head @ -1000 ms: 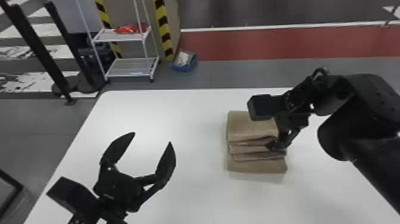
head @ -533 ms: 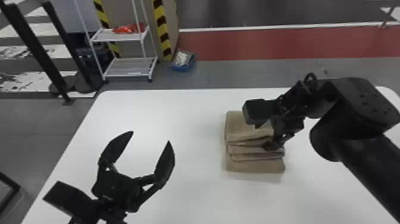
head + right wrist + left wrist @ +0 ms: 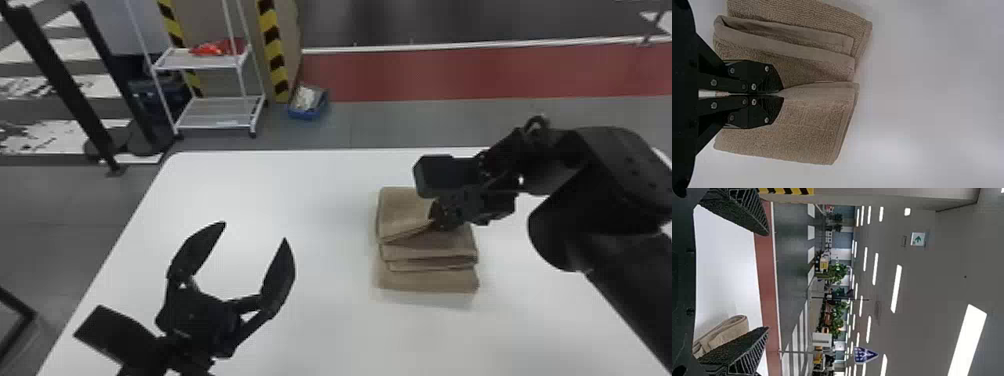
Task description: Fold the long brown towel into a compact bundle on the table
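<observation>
The brown towel lies folded in several layers on the white table, right of centre in the head view. At its top layer is my right gripper; in the right wrist view that gripper is shut on a fold of the towel, its two fingers pressed together. My left gripper stands open left of the towel, nothing between its fingers. The left wrist view has the same gripper with fingers wide apart, and part of the towel beyond one finger.
Around the towel spreads the white table, its far edge running behind the right arm. On the floor past it stand a white shelf rack, a blue bin and black posts at the left.
My right gripper has shifted slightly toward the table's far side, and the towel's upper fold under it is now drawn up into a slanting edge. The left arm has stayed still.
</observation>
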Tool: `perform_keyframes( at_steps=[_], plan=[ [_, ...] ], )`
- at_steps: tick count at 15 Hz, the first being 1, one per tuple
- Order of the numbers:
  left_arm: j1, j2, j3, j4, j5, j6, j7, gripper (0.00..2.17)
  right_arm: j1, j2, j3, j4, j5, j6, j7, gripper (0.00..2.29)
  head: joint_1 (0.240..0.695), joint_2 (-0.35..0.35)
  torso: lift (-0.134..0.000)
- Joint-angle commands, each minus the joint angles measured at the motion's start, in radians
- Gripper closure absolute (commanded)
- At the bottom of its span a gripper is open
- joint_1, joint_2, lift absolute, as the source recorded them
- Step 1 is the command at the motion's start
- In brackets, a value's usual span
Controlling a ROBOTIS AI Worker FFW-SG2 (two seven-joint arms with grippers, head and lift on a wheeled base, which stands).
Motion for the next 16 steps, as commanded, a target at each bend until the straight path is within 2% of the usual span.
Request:
perform_keyframes(
  at_steps=[1,3,6,7,8,10,11,12,16],
  plan=[
    [0.003,-0.003,0.000,0.000,0.004,0.000,-0.003,0.03,0.041,-0.029,-0.026,-0.114,-0.020,0.024,0.005,1.60,0.695,0.119,-0.125],
    [0.006,-0.003,-0.005,0.003,0.005,0.000,-0.010,0.03,0.086,-0.056,-0.023,-0.160,-0.001,0.028,0.005,1.59,0.695,0.119,-0.125],
    [0.007,-0.003,-0.007,0.008,0.011,0.000,-0.018,0.03,0.147,-0.072,-0.011,-0.186,0.040,0.018,0.005,1.58,0.695,0.108,-0.125],
    [0.009,-0.003,-0.007,0.009,0.011,0.000,-0.018,0.03,0.167,-0.076,-0.008,-0.210,0.052,0.028,0.005,1.34,0.695,0.105,-0.125],
    [0.009,-0.003,-0.007,0.012,0.013,0.000,-0.023,0.03,0.175,-0.075,-0.008,-0.230,0.043,0.043,0.005,0.99,0.695,0.104,-0.125],
    [0.020,-0.003,-0.007,0.015,0.014,-0.015,-0.024,0.03,0.175,-0.075,-0.009,-0.273,0.028,0.193,0.005,0.21,0.695,0.105,-0.125],
    [0.024,-0.003,-0.007,0.015,0.016,-0.028,-0.027,0.03,0.179,-0.075,-0.005,-0.293,0.028,0.196,0.005,0.09,0.695,0.106,-0.125],
    [0.029,-0.003,-0.007,0.015,0.019,-0.031,-0.030,0.03,0.184,-0.075,0.005,-0.304,0.032,0.196,0.005,0.06,0.695,0.104,-0.125],
    [0.043,-0.003,-0.004,0.015,0.031,-0.055,-0.038,0.03,0.188,-0.072,0.086,-0.305,0.083,0.205,0.005,0.06,0.695,0.119,-0.125]
  ],
)
